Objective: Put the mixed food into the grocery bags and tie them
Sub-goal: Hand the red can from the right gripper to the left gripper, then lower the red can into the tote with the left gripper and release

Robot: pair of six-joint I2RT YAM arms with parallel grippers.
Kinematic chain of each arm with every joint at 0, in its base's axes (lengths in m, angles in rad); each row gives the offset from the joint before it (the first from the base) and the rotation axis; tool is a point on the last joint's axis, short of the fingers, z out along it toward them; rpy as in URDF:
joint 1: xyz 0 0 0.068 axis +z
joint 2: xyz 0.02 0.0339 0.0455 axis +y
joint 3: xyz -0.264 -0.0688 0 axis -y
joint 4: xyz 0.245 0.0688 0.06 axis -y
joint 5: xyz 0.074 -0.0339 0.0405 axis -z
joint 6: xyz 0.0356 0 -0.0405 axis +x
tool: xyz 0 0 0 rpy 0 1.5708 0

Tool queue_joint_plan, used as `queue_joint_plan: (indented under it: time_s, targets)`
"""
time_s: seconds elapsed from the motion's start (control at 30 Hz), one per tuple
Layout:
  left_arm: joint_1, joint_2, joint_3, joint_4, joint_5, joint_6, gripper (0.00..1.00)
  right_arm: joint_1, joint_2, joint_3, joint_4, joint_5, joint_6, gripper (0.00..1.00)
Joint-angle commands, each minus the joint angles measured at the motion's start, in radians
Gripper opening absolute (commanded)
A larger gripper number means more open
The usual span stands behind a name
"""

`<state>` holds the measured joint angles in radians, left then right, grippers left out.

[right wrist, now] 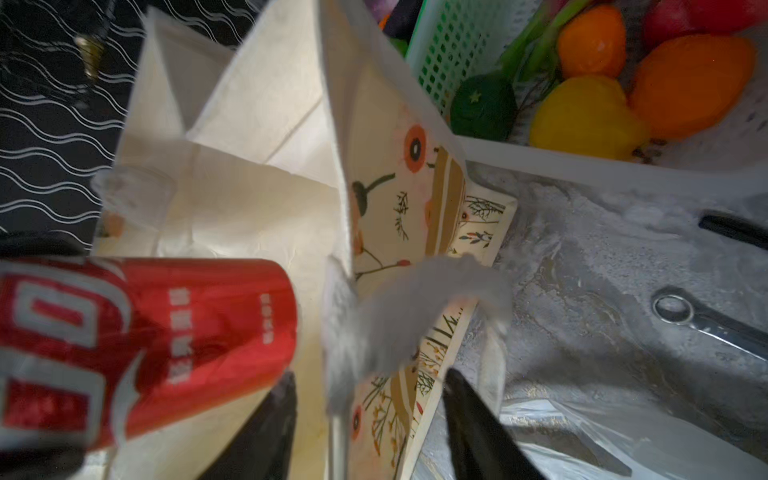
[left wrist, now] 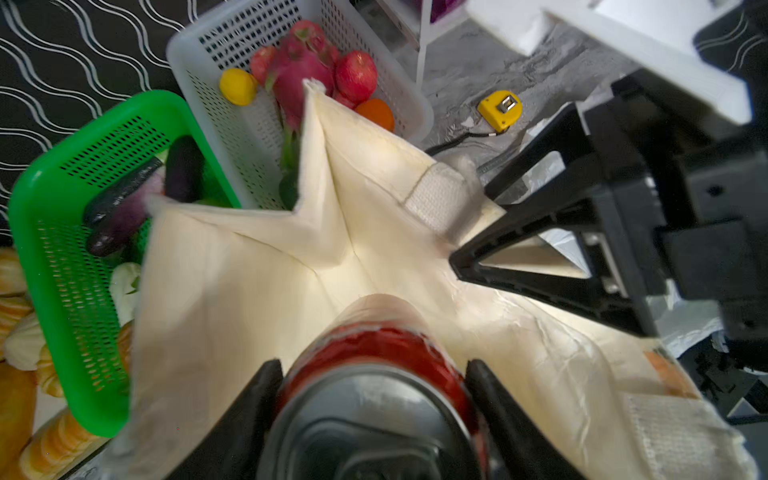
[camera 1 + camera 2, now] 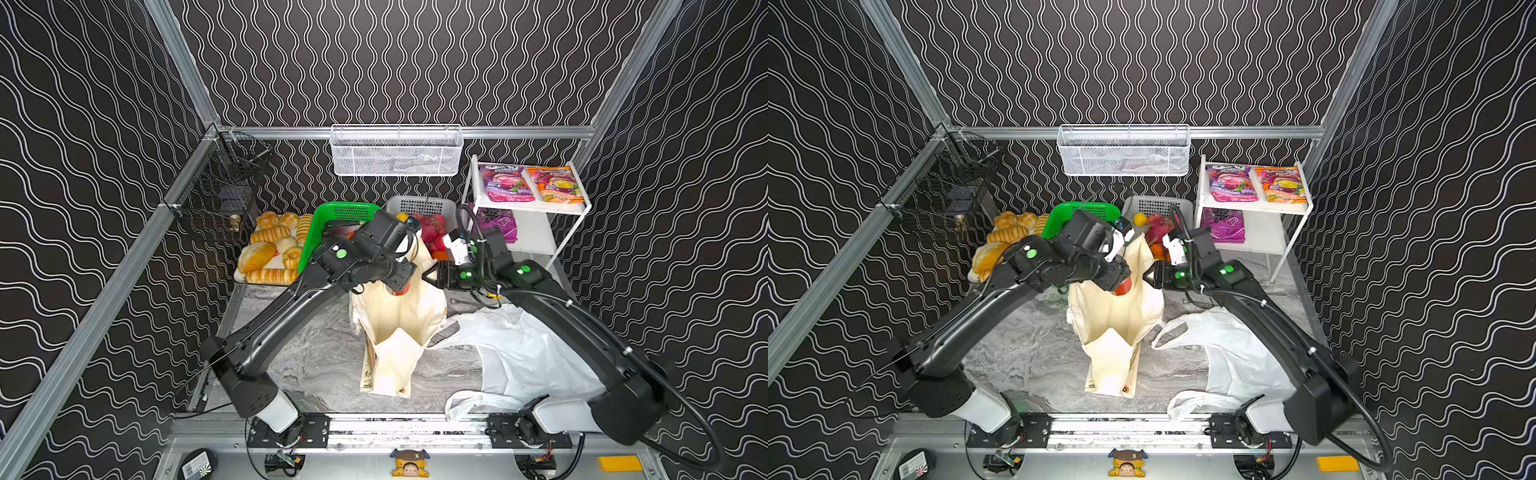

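My left gripper [image 2: 372,365] is shut on a red drink can [image 2: 374,345], held over the open mouth of the cream tote [image 3: 395,328]. In both top views the can [image 3: 1123,286] pokes out under the left gripper [image 3: 399,286]. My right gripper [image 1: 369,376] is open at the tote's right rim. Its fingers straddle the printed side panel [image 1: 415,232] and a grey-white strap [image 1: 399,316] without pinching them. The can [image 1: 145,332] hangs just beside it. A white plastic carrier bag [image 3: 519,353] lies crumpled on the table to the right. Two purple snack packets [image 3: 505,183] [image 3: 496,222] rest on the white shelf rack.
A green basket [image 3: 332,220] of vegetables and a white basket [image 3: 419,205] of fruit stand right behind the tote. A tray of bread [image 3: 270,249] sits at the back left, the shelf rack [image 3: 536,232] at the back right. A yellow tape measure [image 2: 498,110] and a wrench [image 1: 706,320] lie on the table.
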<state>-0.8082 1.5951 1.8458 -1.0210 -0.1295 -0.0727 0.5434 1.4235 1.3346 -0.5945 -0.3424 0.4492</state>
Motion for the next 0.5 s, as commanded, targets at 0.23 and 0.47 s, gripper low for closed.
queue_joint_plan:
  time_s: [0.23, 0.47]
  targets:
    - [0.004, 0.051, -0.148, 0.243, -0.016, -0.015, 0.22, 0.073, -0.001, 0.021, 0.037, 0.093, 0.094, 0.02]
    - [0.004, 0.048, -0.33, 0.447, -0.148, -0.026, 0.23, 0.079, -0.011, 0.013, 0.041, 0.119, 0.124, 0.02]
